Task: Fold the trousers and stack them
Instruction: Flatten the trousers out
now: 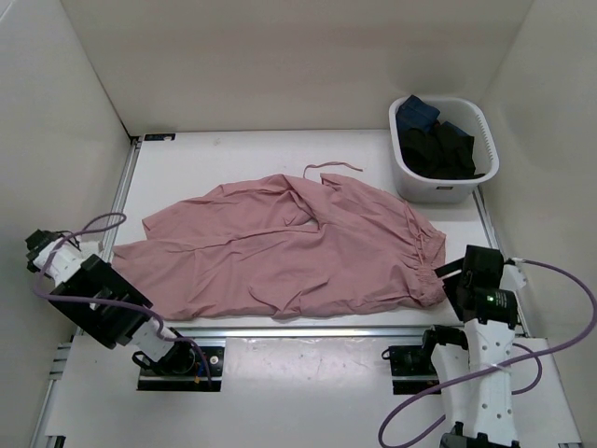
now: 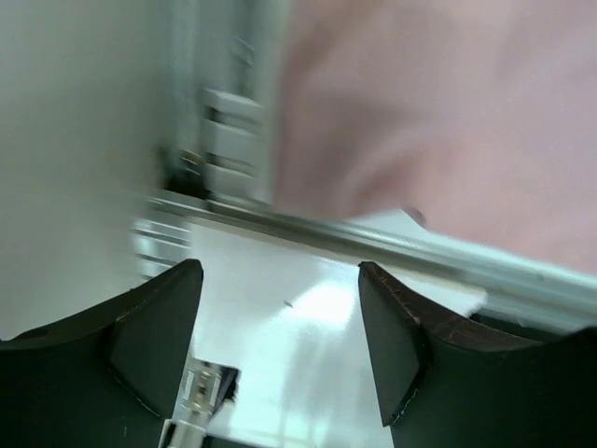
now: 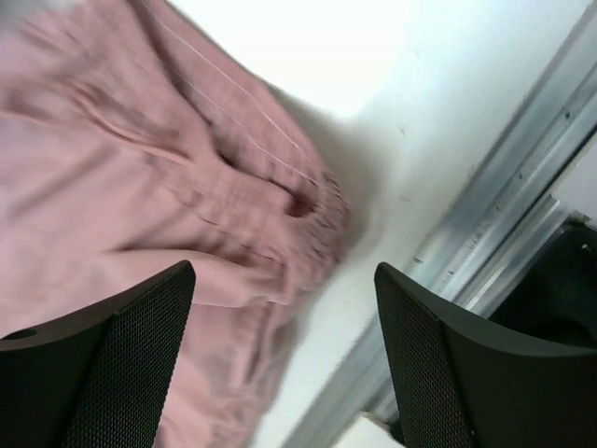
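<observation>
The dusty-pink trousers [image 1: 289, 252] lie spread flat across the table, legs to the left and the gathered waist [image 1: 424, 257] to the right. A thin drawstring [image 1: 332, 168] trails from the far side. My right gripper [image 1: 450, 275] is open and empty, low beside the waist's near corner. In the right wrist view the waist [image 3: 233, 205] lies past its left finger [image 3: 112, 364]. My left gripper [image 1: 119, 319] is open and empty at the near left, off the trousers. Its wrist view, blurred, shows the trousers' hem edge [image 2: 438, 112] beyond the rail.
A white basket [image 1: 424, 187] holding dark clothes [image 1: 443, 145] stands at the back right. An aluminium rail [image 1: 308, 327] runs along the table's near edge, with a white board in front of it. White walls close in the left, back and right.
</observation>
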Controlling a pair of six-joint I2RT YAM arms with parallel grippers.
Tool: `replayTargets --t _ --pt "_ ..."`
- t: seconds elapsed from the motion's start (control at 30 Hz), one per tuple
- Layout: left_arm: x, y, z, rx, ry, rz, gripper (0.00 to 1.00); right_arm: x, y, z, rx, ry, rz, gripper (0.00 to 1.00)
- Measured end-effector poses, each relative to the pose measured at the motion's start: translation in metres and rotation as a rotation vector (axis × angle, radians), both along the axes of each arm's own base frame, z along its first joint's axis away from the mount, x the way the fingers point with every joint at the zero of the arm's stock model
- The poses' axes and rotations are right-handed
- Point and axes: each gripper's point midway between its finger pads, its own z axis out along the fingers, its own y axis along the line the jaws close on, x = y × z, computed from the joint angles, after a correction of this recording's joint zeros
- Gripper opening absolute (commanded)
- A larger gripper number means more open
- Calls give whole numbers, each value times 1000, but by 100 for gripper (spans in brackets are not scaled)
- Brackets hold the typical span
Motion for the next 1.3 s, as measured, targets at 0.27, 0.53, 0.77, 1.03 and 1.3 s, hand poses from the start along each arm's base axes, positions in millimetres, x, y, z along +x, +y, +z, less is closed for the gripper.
replayTargets --t 0.27,0.53,0.77,1.03,1.3 --pt "23 16 -2 10 -63 56 80 12 4 -14 65 72 -48 82" --pt "0 -40 -54 -155 34 43 65 3 21 -74 183 284 -57 6" --pt "-2 -40 -57 -124 49 36 14 1 7 -55 131 267 -105 0" --pt "-25 -14 -43 -38 74 27 23 -30 -2 -19 119 277 -219 0" --pt "-35 5 -26 40 118 -2 82 -43 -15 -23 67 318 -319 69"
